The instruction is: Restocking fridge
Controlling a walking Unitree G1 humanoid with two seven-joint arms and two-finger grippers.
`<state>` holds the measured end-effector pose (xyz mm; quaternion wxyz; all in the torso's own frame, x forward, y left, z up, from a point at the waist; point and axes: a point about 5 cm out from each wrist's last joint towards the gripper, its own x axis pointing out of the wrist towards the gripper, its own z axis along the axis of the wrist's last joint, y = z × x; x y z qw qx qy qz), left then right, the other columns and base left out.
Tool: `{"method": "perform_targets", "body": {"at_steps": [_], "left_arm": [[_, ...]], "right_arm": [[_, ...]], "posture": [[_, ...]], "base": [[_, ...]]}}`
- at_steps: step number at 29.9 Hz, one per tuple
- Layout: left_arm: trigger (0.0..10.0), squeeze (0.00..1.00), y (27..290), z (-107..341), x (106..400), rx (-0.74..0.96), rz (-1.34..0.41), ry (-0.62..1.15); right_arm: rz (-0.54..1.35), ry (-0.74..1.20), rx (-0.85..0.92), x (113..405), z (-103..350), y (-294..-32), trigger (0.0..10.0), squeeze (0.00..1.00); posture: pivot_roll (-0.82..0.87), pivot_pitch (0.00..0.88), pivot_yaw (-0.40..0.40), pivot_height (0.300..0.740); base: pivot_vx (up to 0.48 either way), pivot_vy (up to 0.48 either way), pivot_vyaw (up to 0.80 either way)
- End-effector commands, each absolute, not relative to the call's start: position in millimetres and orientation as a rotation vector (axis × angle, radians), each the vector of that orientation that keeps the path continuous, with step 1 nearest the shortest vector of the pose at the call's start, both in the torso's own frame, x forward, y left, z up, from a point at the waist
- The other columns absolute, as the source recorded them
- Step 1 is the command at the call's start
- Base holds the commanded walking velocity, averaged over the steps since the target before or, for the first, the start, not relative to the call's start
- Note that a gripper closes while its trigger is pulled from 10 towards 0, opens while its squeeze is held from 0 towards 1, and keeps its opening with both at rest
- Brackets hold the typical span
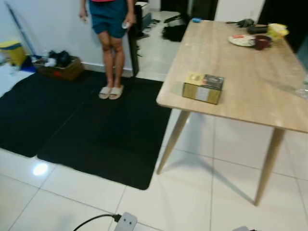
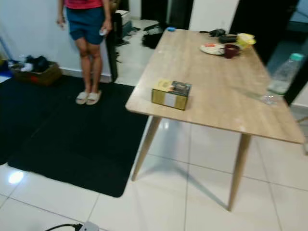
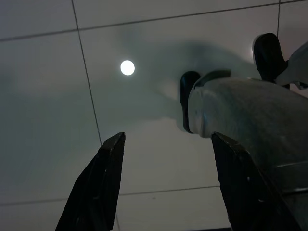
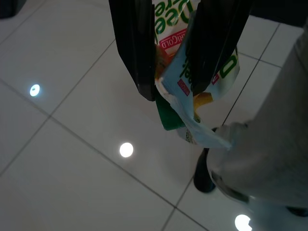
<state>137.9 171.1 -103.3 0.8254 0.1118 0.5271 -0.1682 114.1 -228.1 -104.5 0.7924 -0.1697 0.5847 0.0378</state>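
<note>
Your right gripper (image 4: pixel 171 62) is clenched on a carton (image 4: pixel 192 91) (white and green pack with red and orange print, creased at the lower end), hanging over white floor tiles (image 4: pixel 72 72) beside the robot's leg (image 4: pixel 269 159). Your left gripper (image 3: pixel 166 183) hangs released, fingers (image 3: pixel 103 178) spread wide with nothing between them, above the same tiles.

Head view: a light wooden worktop (image 2: pixel 216 91) sits at about 1 o'clock. A yellow box (image 2: pixel 171 95) rests near its near-left corner. At the far end you have a plate (image 2: pixel 212 48), a dark red cup (image 2: pixel 231 50) just beside it and something yellow (image 2: pixel 246 39) (too blurred to identify). A clear bottle with a green cap (image 2: pixel 284 73) stands by the worktop's right edge.

At 11 o'clock a person (image 1: pixel 110 43) in blue shorts and pale sandals stands on a black mat (image 1: pixel 86 130). A brown crate (image 1: pixel 58 67) sits against the wall beyond the mat. Part of your own arm with a black cable (image 1: pixel 122 221) shows at 6 o'clock.
</note>
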Motion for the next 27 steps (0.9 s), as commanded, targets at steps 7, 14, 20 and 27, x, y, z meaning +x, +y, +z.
{"method": "perform_targets", "body": {"at_steps": [7, 14, 20, 27], "left_arm": [[10.0, 0.00, 170.1, -104.6, 134.5, 0.243, -0.371, 1.134], [10.0, 0.00, 170.0, -104.8, 133.8, 0.246, -0.376, 1.136], [10.0, 0.00, 169.9, -104.7, 134.0, 0.247, -0.380, 1.134], [10.0, 0.00, 168.2, -104.4, 134.9, 0.236, -0.384, 1.130]], "right_arm": [[0.083, 1.287, -0.346, 105.8, -106.5, -229.0, 10.0, 0.00], [0.090, 1.289, -0.347, 105.8, -106.5, -228.9, 10.0, 0.00], [0.096, 1.289, -0.344, 106.3, -106.4, -228.5, 10.0, 0.00], [0.102, 1.289, -0.337, 106.6, -106.4, -228.4, 10.0, 0.00]], "posture": [[0.01, 0.000, -0.046, 0.740], [0.01, 0.000, -0.047, 0.740], [0.01, 0.000, -0.047, 0.740], [0.01, 0.000, -0.048, 0.740]], "base": [[0.000, 0.000, 0.74], [0.000, 0.000, 0.74], [0.000, 0.000, 0.74], [0.000, 0.000, 0.74]]}}
